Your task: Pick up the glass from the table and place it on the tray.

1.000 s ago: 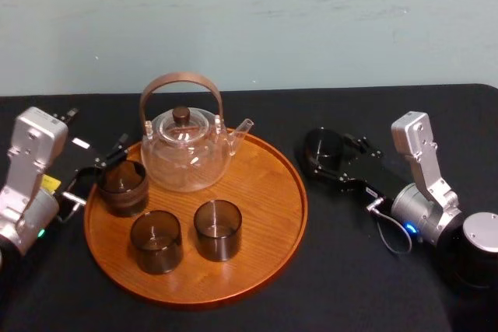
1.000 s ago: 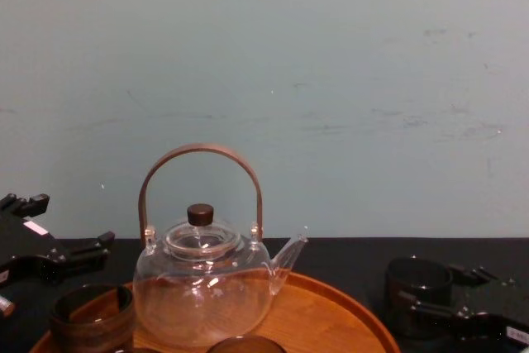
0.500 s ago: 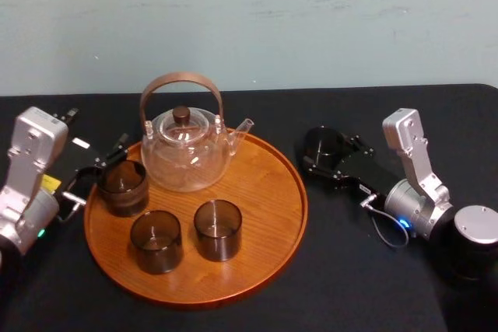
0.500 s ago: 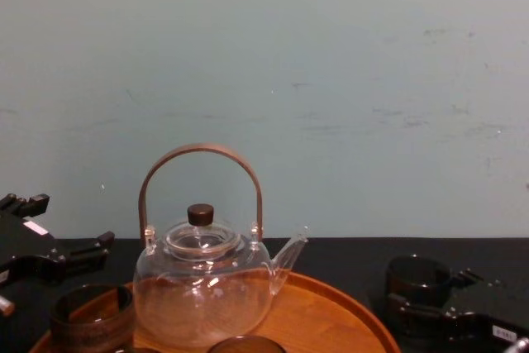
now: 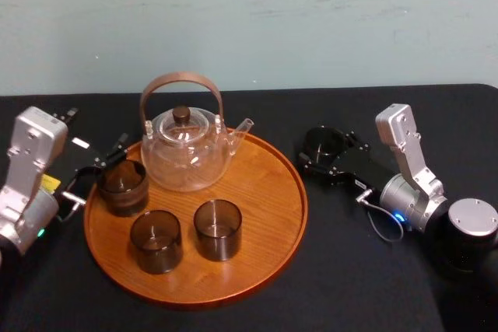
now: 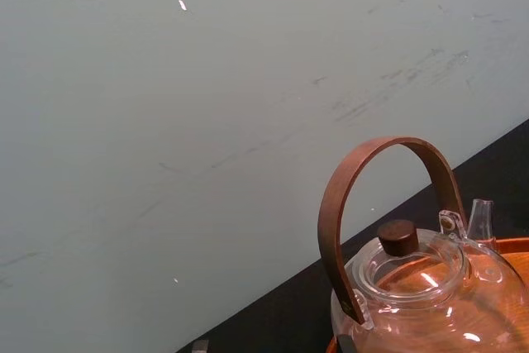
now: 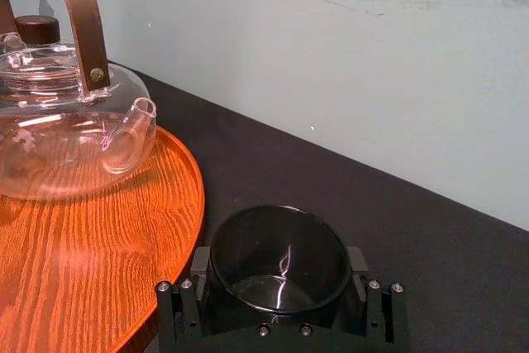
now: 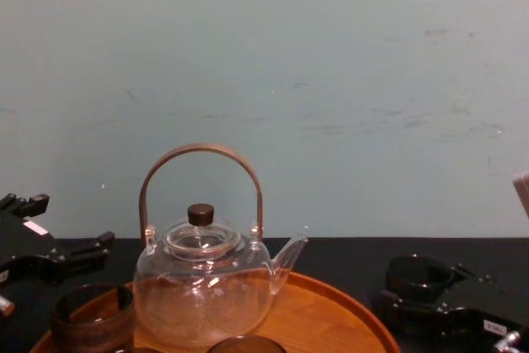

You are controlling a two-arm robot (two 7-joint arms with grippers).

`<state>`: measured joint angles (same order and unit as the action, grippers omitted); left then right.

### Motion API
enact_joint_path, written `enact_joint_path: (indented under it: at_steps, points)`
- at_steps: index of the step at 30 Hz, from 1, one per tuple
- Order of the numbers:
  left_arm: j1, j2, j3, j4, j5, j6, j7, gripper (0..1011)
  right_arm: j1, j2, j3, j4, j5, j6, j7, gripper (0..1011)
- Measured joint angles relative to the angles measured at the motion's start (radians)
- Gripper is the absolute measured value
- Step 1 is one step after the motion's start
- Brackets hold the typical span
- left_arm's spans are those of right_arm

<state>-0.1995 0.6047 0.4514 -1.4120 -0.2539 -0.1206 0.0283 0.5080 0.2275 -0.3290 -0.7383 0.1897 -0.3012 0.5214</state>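
Observation:
A dark smoky glass (image 5: pixel 324 142) sits between the fingers of my right gripper (image 5: pixel 319 155), which is open around it, on the black table just right of the tray. The right wrist view shows the glass (image 7: pixel 278 247) upright between the two pads, with the tray's rim (image 7: pixel 188 204) close beside it. The round orange-brown wooden tray (image 5: pixel 268 192) carries a glass teapot (image 5: pixel 187 153) and three dark glasses (image 5: pixel 122 186) (image 5: pixel 156 241) (image 5: pixel 218 229). My left gripper (image 5: pixel 105 162) rests open at the tray's left edge, beside the leftmost glass.
The black table (image 5: pixel 257 110) runs to a pale blue-green wall behind. The teapot's brown hoop handle (image 8: pixel 201 155) rises high over the tray's back half. The tray's right front part is bare wood.
My right arm has moved its open gripper a little to the left, around the glass. The left arm and the things on the tray have not moved.

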Motion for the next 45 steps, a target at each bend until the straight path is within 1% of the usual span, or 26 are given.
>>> enact_joint_path:
  at_steps: [8,9,13,30,32,37,38,40,41,45]
  points:
    - [0.0,0.0,0.0,0.0,0.0,0.0,0.0,1001,-0.003,0.001,0.001,-0.003,0.001,0.0,0.0,997]
    - [0.0,0.0,0.0,0.0,0.0,0.0,0.0,1001,-0.003,0.001,0.001,-0.004,0.001,0.0,0.0,965]
    - [0.0,0.0,0.0,0.0,0.0,0.0,0.0,1001,-0.004,0.001,0.002,-0.005,0.002,0.001,-0.001,911]
    - [0.0,0.0,0.0,0.0,0.0,0.0,0.0,1002,-0.01,0.004,0.004,-0.013,0.005,0.001,-0.001,911]
    - [0.0,0.0,0.0,0.0,0.0,0.0,0.0,1001,-0.016,0.006,0.007,-0.025,0.006,0.0,-0.001,911]
    - [0.0,0.0,0.0,0.0,0.0,0.0,0.0,1001,-0.047,0.021,0.011,-0.093,0.004,0.006,-0.011,911]
    - [0.0,0.0,0.0,0.0,0.0,0.0,0.0,1001,-0.059,0.027,0.011,-0.122,0.002,0.01,-0.017,911]
    - [0.0,0.0,0.0,0.0,0.0,0.0,0.0,1001,-0.07,0.033,0.01,-0.15,-0.001,0.014,-0.021,911]
    - [0.0,0.0,0.0,0.0,0.0,0.0,0.0,1001,-0.081,0.039,0.01,-0.178,-0.003,0.018,-0.024,911]
    - [0.0,0.0,0.0,0.0,0.0,0.0,0.0,1001,-0.1,0.048,0.007,-0.228,-0.005,0.026,-0.027,911]
